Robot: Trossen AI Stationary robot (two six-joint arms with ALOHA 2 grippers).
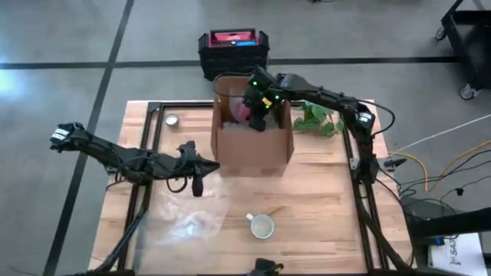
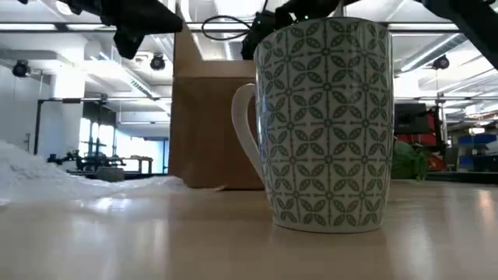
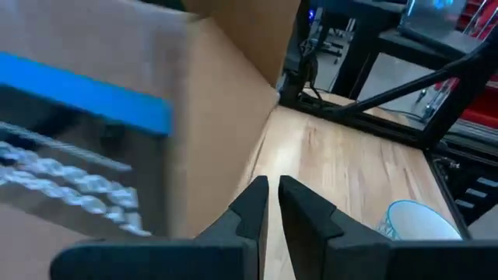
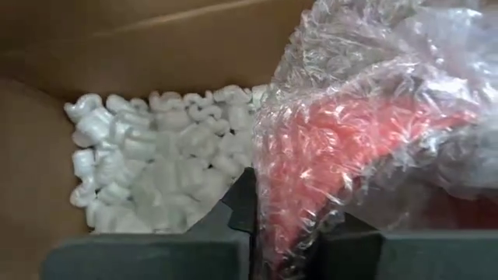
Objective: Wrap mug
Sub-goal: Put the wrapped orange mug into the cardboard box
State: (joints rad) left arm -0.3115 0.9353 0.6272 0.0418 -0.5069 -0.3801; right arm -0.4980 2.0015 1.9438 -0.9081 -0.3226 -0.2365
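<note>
Right end effector: inside the open cardboard box, clenched on a red thing wrapped in bubble wrap
Packing peanuts: white, on the box floor just below that end effector
Left end effector: fingers nearly together, grasping nothing, high over the tabletop just beside the box's outer wall
Patterned mug: upright on the tabletop, well apart from both end effectors
Plastic sheet: flat, near the left end effector

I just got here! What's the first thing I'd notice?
The cardboard box in the middle of the table, with the right end effector holding a red thing wrapped in bubble wrap over the packing peanuts inside. Nearer the front edge stands a green-patterned mug.
</note>
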